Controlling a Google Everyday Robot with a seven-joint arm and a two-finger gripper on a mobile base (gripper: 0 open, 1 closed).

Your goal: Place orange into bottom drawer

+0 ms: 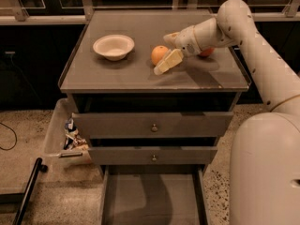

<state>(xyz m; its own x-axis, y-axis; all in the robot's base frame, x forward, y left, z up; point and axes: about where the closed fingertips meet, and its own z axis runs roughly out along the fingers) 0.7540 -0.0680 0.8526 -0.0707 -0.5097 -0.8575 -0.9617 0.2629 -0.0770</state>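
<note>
The orange [158, 54] sits on the cabinet top, right of centre. My gripper [162, 55] reaches in from the right, open. Its near finger [168, 62] lies on the top beside the orange's front right. Its far finger [170, 36] is behind the orange, so the fruit sits at the mouth of the jaws, ungripped. The bottom drawer [151, 198] is pulled out at the foot of the cabinet, with a bare grey floor.
A white bowl [113, 46] stands on the top at the left. A red apple [206, 53] is partly hidden behind my wrist. The two upper drawers [152, 125] are slightly ajar. A plastic bin [61, 137] with clutter and a black pole [27, 191] are at the left.
</note>
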